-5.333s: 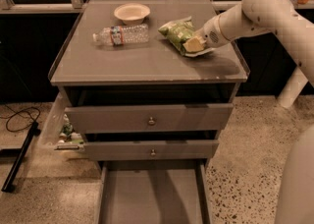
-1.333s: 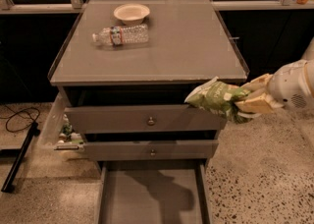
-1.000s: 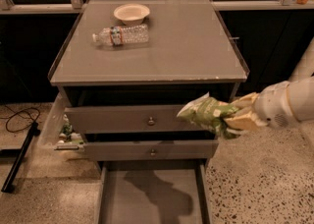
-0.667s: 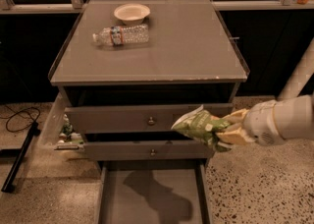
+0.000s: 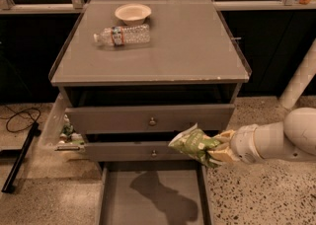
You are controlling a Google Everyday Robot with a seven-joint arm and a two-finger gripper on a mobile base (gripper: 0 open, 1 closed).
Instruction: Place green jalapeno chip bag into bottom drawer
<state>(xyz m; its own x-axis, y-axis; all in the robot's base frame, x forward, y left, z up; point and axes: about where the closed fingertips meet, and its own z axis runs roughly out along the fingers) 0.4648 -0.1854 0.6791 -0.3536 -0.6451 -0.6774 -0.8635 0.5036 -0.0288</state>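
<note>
The end effector (image 5: 220, 153), extended from 3 o'clock, clenched the green jalapeno chip bag (image 5: 193, 144), holding it in the air before the middle drawer (image 5: 123, 151), above the open bottom drawer's (image 5: 118, 197) 1 o'clock corner.

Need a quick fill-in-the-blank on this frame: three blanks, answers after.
1. The gripper, at lower right of the view, grips the green jalapeno chip bag above the ____ bottom drawer.
2. The water bottle lies on its ____ on the cabinet top.
3. The cabinet top carries ____ objects.
Missing: open; side; two.
</note>
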